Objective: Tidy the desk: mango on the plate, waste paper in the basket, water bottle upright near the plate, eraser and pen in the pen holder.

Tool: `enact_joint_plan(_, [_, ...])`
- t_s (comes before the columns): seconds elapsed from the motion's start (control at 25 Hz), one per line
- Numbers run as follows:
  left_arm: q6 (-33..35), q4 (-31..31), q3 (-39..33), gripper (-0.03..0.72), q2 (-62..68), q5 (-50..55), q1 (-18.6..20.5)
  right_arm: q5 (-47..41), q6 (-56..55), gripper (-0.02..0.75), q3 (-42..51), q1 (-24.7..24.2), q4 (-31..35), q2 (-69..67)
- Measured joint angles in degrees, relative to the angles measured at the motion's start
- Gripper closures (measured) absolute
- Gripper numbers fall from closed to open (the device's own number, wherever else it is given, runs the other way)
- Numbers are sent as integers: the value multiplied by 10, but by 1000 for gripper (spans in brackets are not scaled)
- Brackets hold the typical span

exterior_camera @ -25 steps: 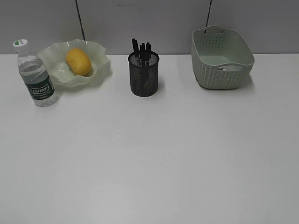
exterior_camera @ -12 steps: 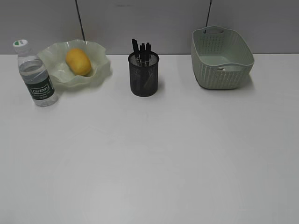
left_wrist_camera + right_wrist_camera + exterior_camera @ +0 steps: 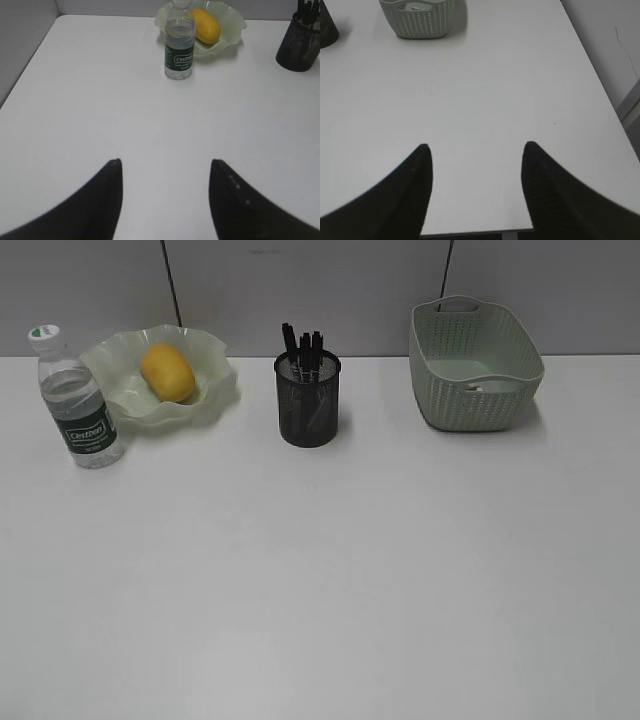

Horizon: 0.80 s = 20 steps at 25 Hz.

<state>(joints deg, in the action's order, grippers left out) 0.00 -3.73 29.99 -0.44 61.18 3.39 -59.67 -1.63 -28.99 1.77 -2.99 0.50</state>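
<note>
Desk [image 3: 320, 580] tidied, both grippers empty and spread apart.

Exterior view: mango [image 3: 167, 371] lies in the plate [image 3: 215, 370]; water bottle [image 3: 78, 405] stands upright just beside it on the left; pen holder [image 3: 308, 400] holds dark pens [image 3: 302, 345]; basket [image 3: 472, 365] shows a pale scrap inside, too small to identify. Left wrist view: left gripper [image 3: 165, 187] hangs above bare tabletop, jaws apart, well short of the bottle. Right wrist view: right gripper [image 3: 475, 170] likewise, jaws apart near the desk's front edge.

Left of my black wire-mesh pen holder [image 3: 308, 400] the yellow-orange mango [image 3: 167, 371] lies in the wavy-rimmed green plate [image 3: 215, 390], clear plastic water bottle [image 3: 78, 400] further left; the woven-look basket [image 3: 474, 364] sits right.
</note>
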Motion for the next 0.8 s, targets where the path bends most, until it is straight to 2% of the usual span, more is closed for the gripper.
enact_joint_plan(0.44, [0, 0, 0, 266, 0, 0, 0, 0, 0, 282, 0, 0, 0, 0])
enact_joint_plan(0.8, [0, 0, 0, 306, 0, 0, 0, 0, 0, 282, 0, 0, 0, 0])
